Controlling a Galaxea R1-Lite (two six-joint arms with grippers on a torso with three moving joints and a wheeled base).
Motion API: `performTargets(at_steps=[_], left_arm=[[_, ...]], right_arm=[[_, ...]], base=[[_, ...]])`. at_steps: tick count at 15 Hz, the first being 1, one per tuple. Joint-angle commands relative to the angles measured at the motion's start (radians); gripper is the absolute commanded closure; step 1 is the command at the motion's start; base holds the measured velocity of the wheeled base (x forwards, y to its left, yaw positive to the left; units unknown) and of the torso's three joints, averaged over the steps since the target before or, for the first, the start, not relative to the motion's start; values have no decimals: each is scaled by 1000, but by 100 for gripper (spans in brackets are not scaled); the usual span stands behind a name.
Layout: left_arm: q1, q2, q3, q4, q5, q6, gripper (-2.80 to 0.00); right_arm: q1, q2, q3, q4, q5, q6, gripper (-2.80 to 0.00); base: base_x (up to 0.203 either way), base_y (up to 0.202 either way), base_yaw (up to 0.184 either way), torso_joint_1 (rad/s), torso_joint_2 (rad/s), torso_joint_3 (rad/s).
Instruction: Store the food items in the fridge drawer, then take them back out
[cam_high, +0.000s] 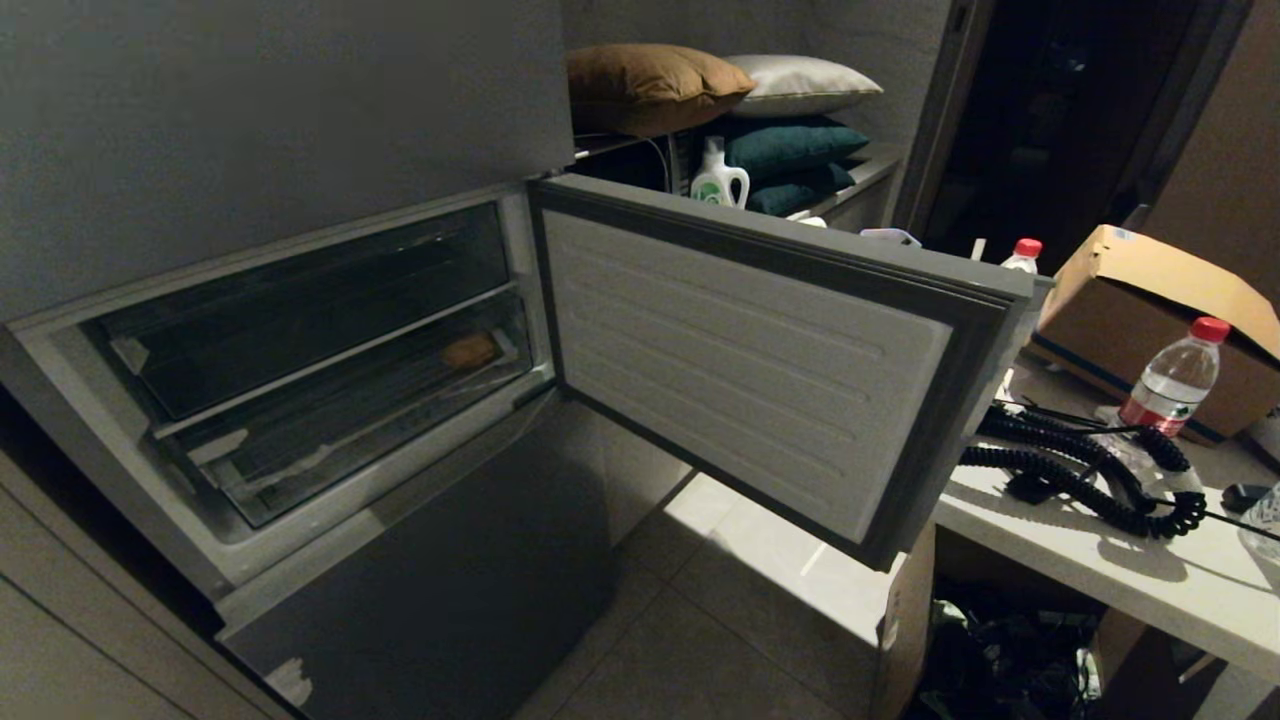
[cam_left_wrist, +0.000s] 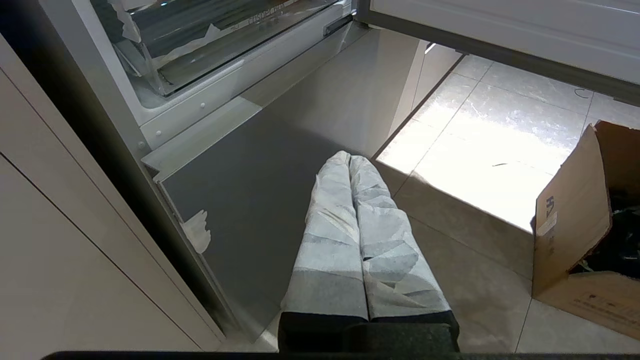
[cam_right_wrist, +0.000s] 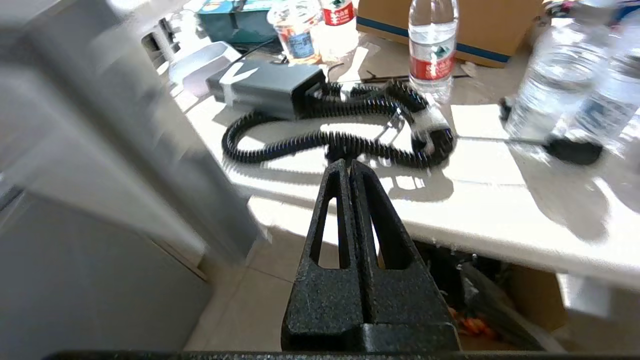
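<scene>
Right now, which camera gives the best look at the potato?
The head view: the potato shows as a tan lump behind the clear drawer front, inside the open fridge. The left wrist view catches only the drawer's lower edge; the right wrist view faces the table.

Our left tool (cam_left_wrist: 350, 161), fingers wrapped in pale tape and pressed together, hangs empty over a grey panel (cam_left_wrist: 260, 200) bearing one tape scrap (cam_left_wrist: 197, 231). Above it we see the fridge drawer (cam_left_wrist: 200, 55) with its clear front; a cardboard box (cam_left_wrist: 575, 215) stands on the tiled floor (cam_left_wrist: 480, 150).
</scene>
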Motion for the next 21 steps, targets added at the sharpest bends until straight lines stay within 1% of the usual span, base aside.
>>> performTargets(at_steps=[1,3,5,9,11,13,17,21], left_arm=[[0,2,0,0,0,-1,0],[0,2,0,0,0,-1,0],[0,2,0,0,0,1,0],[0,2,0,0,0,-1,0],[0,2,0,0,0,0,0],[0,2,0,0,0,1,0],[0,2,0,0,0,-1,0],[0,2,0,0,0,0,0]], right_arm=[[-108,323,-35,-178,106,-2,0],[-139,439,-90,-273,158,-11,0],[-131,567,-148,-337,192,-15,0],[-15,761,-250,-439,215,-17,0],[58,796,-257,-486,236,-18,0],[127,809,-260,-501,242,-18,0],[172,897,-298,-579,243,-20,0],[176,955,-347,-587,243,-26,0]], base=[[0,0,0,0,0,0],[0,0,0,0,0,0],[0,0,0,0,0,0],[0,0,0,0,0,0],[0,0,0,0,0,0],[0,0,0,0,0,0],[0,0,0,0,0,0],[0,0,0,0,0,0]])
